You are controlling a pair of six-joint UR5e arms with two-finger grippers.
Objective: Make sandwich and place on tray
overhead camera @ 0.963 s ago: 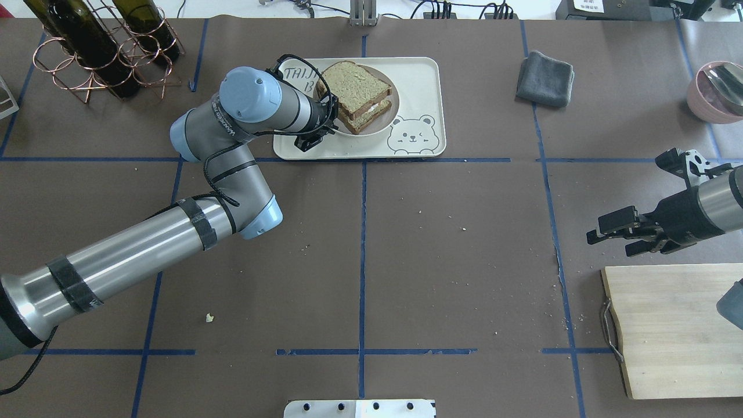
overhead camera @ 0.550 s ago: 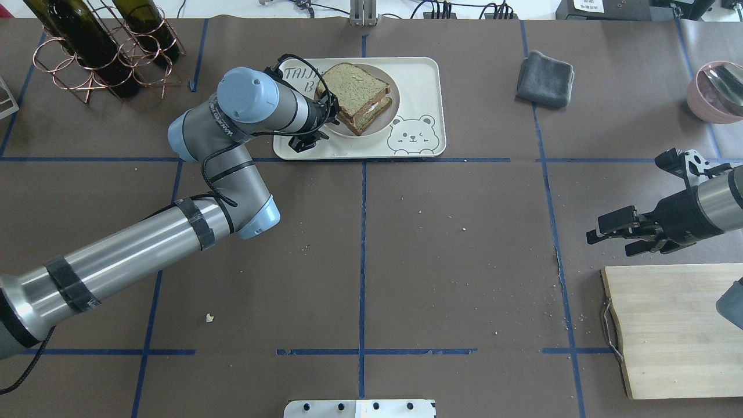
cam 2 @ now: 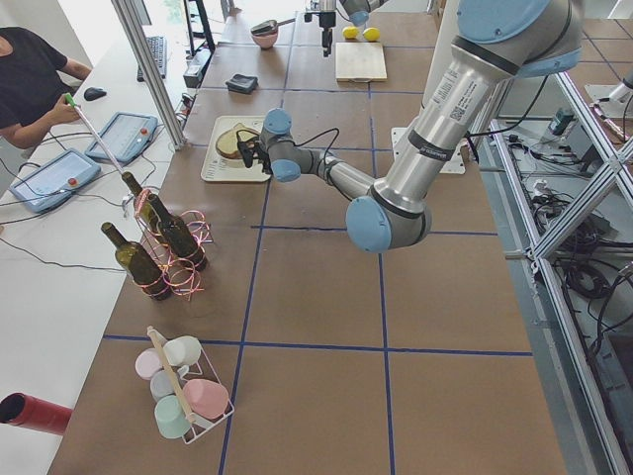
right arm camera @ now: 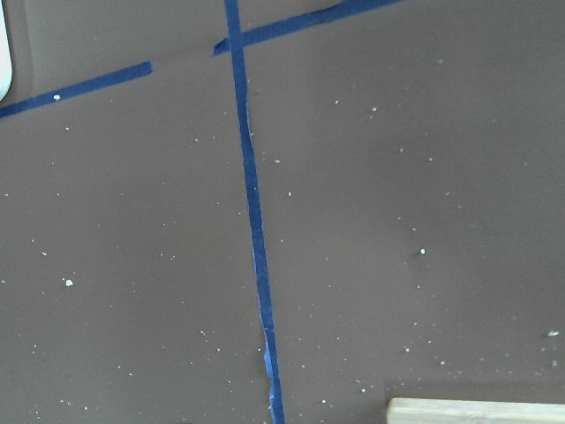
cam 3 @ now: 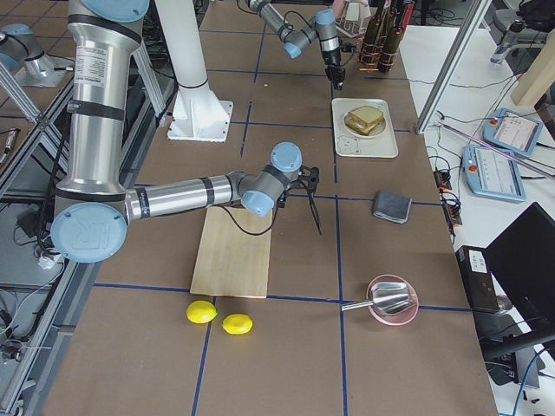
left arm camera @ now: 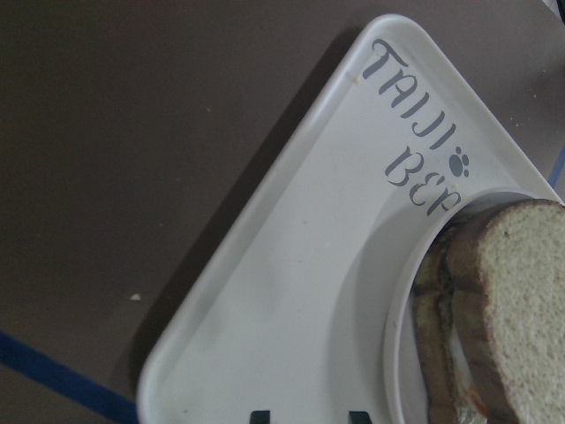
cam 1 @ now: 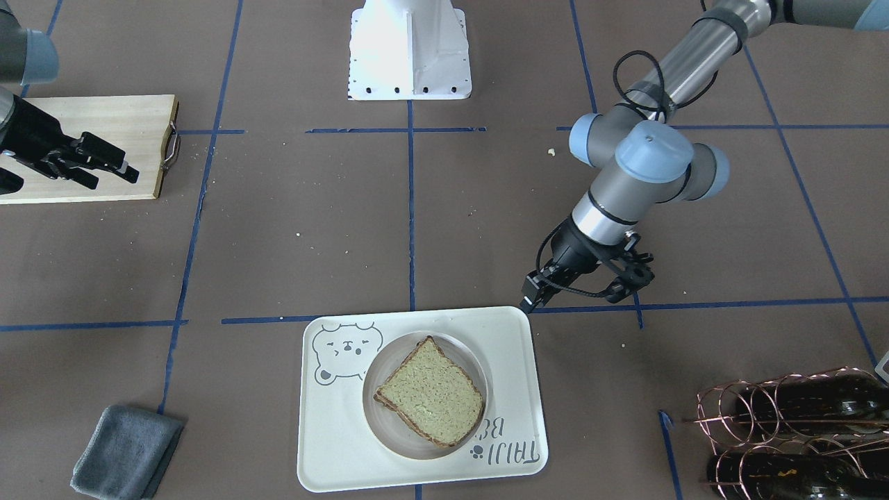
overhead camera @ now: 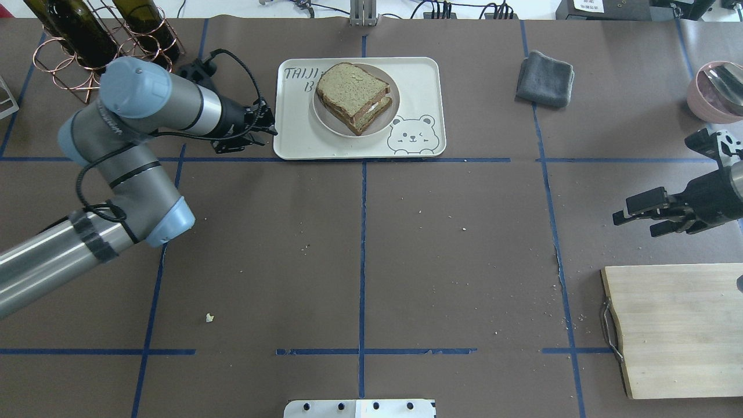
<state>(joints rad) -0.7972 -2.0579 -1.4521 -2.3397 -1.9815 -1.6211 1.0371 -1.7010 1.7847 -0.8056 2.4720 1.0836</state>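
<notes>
So, the sandwich (overhead camera: 353, 96) is stacked up and sitting on a small round plate (overhead camera: 326, 121), and that plate sits in the middle of the tray (overhead camera: 419, 75). The top slice is a bit skewed over the bottom one, and in the overhead view a sliver of white egg shows between them on the side facing the robot.

The left gripper (overhead camera: 267, 125) is right at the tray's short end, the one with the lettering. The wrist camera shows its two fingertips (left arm camera: 259, 415) spread apart with nothing between them, so it's empty-handed. It looks like it's just off the rim rather than over it, but I honestly can't say for sure from these angles.

The right gripper (overhead camera: 633, 220) is well away on the other side of the table, hanging above the bare surface just beyond the wooden cutting board (overhead camera: 679, 331). Its jaws are also parted and carrying nothing.

There's also a folded grey cloth (overhead camera: 544, 78) off to the tray's right and a copper wine rack (overhead camera: 87, 58) behind the left arm.
</notes>
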